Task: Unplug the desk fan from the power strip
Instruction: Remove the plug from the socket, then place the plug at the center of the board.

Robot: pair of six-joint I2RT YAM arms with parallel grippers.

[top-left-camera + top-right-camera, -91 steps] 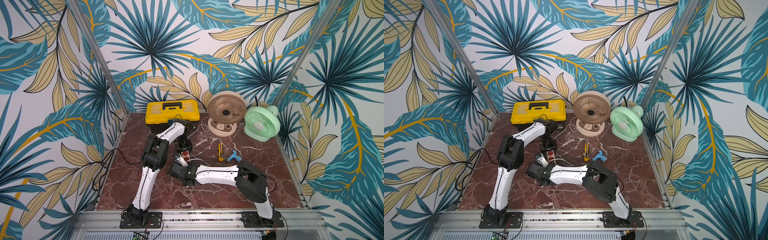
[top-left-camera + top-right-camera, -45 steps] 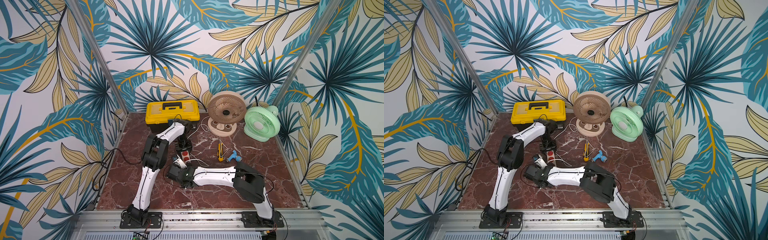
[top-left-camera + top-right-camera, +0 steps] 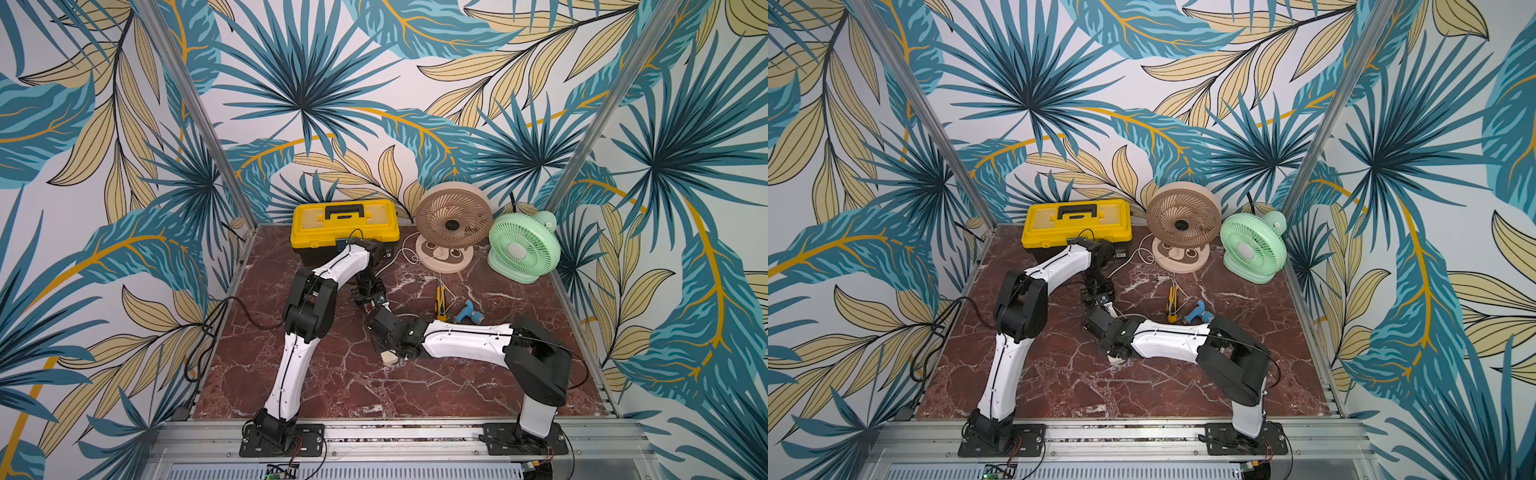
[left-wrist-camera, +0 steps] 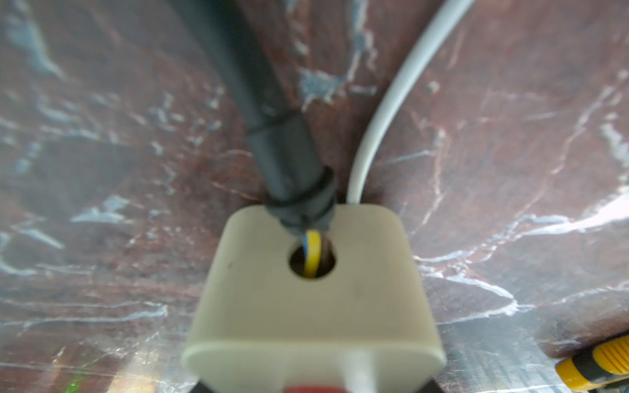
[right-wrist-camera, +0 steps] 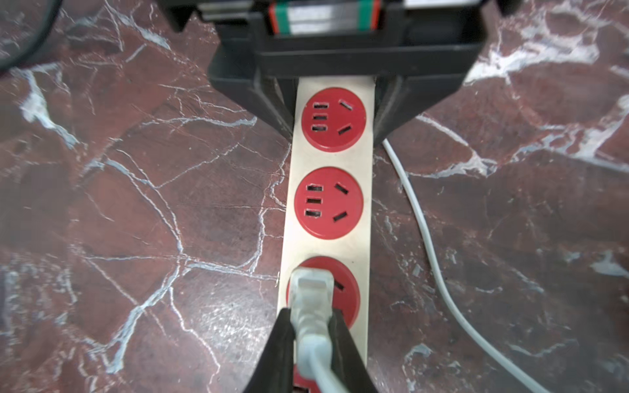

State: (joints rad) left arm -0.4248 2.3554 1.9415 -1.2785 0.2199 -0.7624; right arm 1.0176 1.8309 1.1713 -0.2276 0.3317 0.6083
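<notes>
the right gripper [image 5: 311,318] has swung in over the power strip [image 5: 329,158] mid-table and now pinches the white plug [image 5: 311,289] of the desk fan [image 3: 453,220] at the back, still seated in its socket [image 5: 347,289], while the left gripper [image 5: 335,102] clamps the strip's end, so only the pull remains.

Bright, even light; close power strip [image 4: 313,306] out of focus.

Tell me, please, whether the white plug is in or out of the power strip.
In: the white plug sits flush on a red socket of the power strip, no prongs showing, the right gripper shut on it.
</notes>
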